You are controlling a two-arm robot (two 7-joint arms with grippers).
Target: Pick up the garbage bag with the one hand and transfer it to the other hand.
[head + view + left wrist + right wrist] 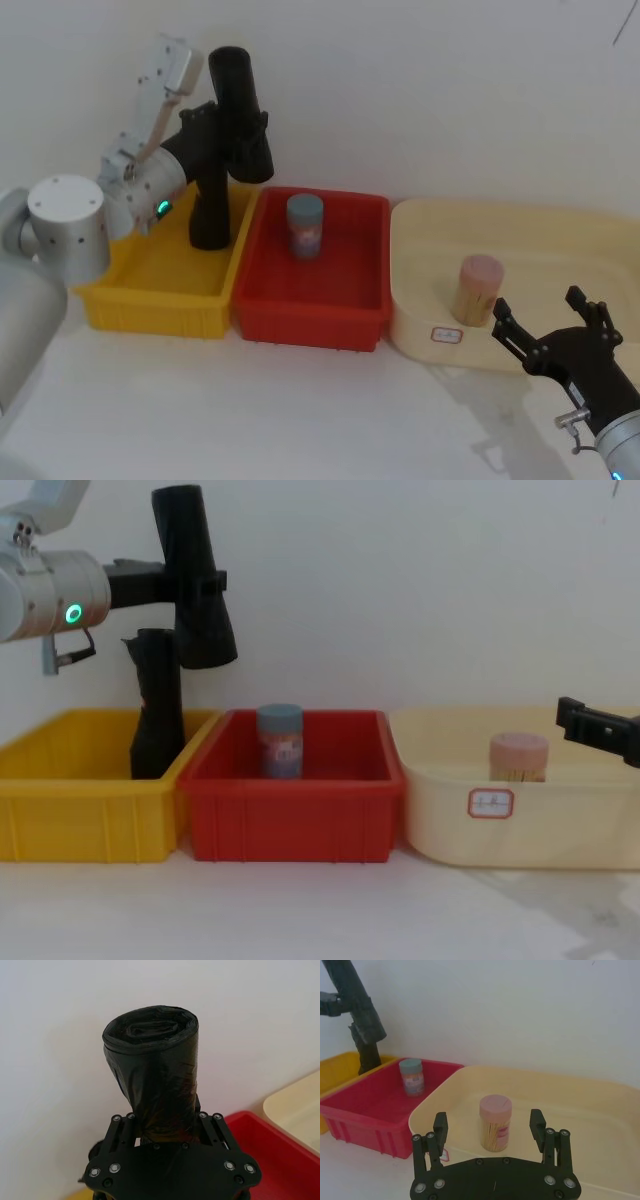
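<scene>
Head view: I record the left gripper [238,122] raised above the right end of the yellow bin [150,292], its fingers clamped on either side of the garbage bag [240,110] about midway along its length. The bag is in the air, clear of every bin, and tilted, with its top toward the robot's left and its wider base lower and toward the right. In the chest view the green ring light [73,613] on that arm is lit.

A second black roll [210,215] stands inside the yellow bin at its far right corner, just below and behind the held bag; I cannot tell whether the two touch.

The red bin [310,322] sits against the yellow one and holds a jar [305,226] with a grey-blue lid, upright near its back wall. The cream tray [545,228] lies to the right, with a pink-lidded toothpick jar [477,290] upright near its front edge.

The right gripper [538,303] is low, at the front right of the cream tray, with its fingers spread wide and nothing between them
</scene>
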